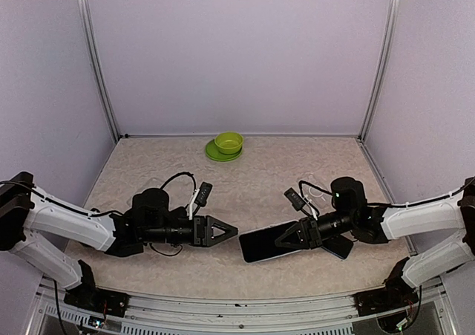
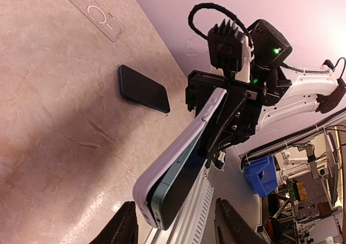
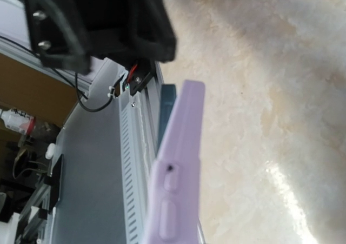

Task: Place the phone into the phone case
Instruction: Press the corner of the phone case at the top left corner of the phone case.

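My right gripper (image 1: pixel 295 238) is shut on a lilac phone case (image 2: pixel 178 141) with a dark phone (image 1: pixel 266 244) lying in it, held above the table and pointing left. In the left wrist view the phone's (image 2: pixel 172 192) free end stands slightly proud of the case, with a gap at the corner. My left gripper (image 1: pixel 225 232) is open and empty, its fingers (image 2: pixel 123 226) on either side of that free end without touching it. The right wrist view shows the case edge (image 3: pixel 178 168) and a strip of the phone (image 3: pixel 167 107) behind it.
A second dark phone (image 2: pixel 143 88) lies flat on the table under my right arm, with a clear case (image 2: pixel 96 15) beyond it. A green bowl (image 1: pixel 228 141) on a green plate (image 1: pixel 215 154) stands at the back centre. The table's front rail (image 3: pixel 132 146) runs just below the phone.
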`<act>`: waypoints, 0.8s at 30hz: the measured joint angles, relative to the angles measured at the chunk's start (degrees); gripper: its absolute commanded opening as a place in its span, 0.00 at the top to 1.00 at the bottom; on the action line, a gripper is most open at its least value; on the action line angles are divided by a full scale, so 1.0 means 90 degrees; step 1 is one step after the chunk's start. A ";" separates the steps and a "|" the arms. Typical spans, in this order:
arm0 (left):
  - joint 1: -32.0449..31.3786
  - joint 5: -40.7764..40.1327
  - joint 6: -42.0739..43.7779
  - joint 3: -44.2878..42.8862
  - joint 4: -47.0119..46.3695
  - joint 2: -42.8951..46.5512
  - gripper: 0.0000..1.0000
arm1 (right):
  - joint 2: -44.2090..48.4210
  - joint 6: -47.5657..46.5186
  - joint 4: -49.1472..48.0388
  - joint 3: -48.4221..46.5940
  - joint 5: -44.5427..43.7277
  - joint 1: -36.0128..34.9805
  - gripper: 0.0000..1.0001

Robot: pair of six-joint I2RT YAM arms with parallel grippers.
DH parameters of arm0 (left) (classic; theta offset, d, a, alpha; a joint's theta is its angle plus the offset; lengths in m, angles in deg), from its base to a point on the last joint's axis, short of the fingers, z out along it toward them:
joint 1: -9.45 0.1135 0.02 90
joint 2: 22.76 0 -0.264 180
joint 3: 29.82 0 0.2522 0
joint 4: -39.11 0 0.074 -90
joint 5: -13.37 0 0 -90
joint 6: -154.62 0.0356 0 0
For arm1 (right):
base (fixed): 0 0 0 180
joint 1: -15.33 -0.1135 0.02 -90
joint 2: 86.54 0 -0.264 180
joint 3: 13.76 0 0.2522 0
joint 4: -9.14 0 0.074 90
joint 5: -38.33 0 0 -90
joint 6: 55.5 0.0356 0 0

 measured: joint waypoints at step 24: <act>-0.0520 0.0299 0.0595 -0.0454 0.0296 -0.0427 0.51 | 0.0809 -0.0597 0.0141 0.0379 0.0010 -0.0270 1.00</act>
